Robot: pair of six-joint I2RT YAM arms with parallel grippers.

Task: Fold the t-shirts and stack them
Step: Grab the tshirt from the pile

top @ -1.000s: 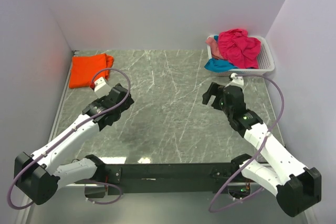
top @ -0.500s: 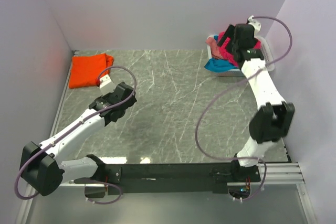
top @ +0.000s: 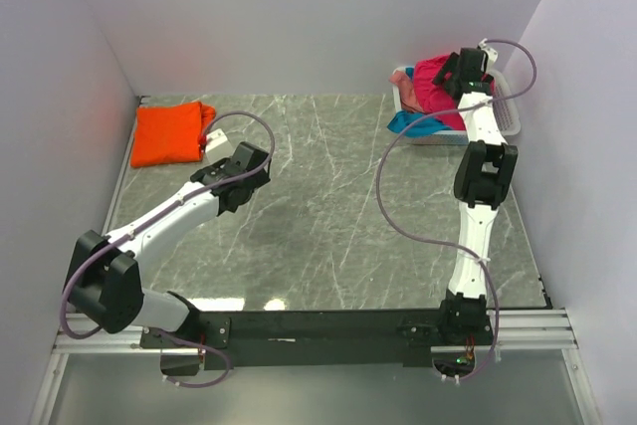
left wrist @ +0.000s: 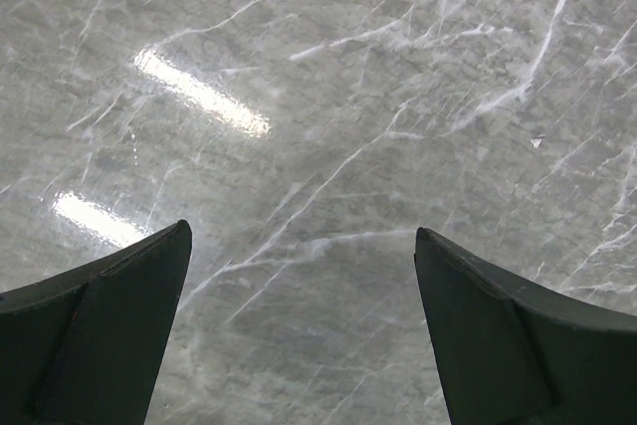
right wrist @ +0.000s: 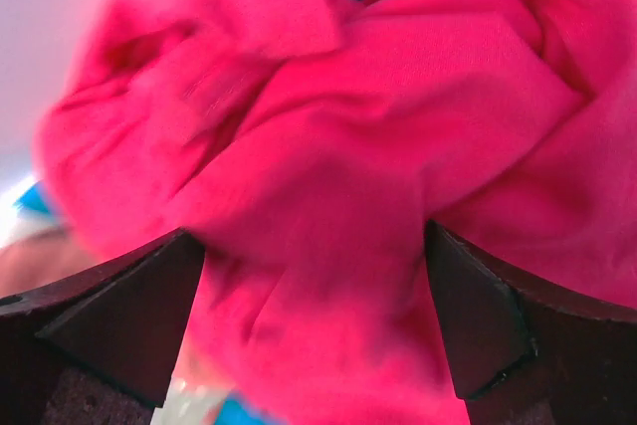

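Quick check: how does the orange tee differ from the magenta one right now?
The orange t-shirt lies folded flat on the table, far left; the magenta t-shirt is crumpled in the white basket, far right. The right end effector is open over the magenta t-shirt; no end effector touches the orange t-shirt. Both are plain-coloured cloth.

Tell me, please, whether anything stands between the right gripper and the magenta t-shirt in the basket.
Nothing visible does. The right gripper hangs directly over the magenta t-shirt in the basket, and its open fingers frame only that cloth.
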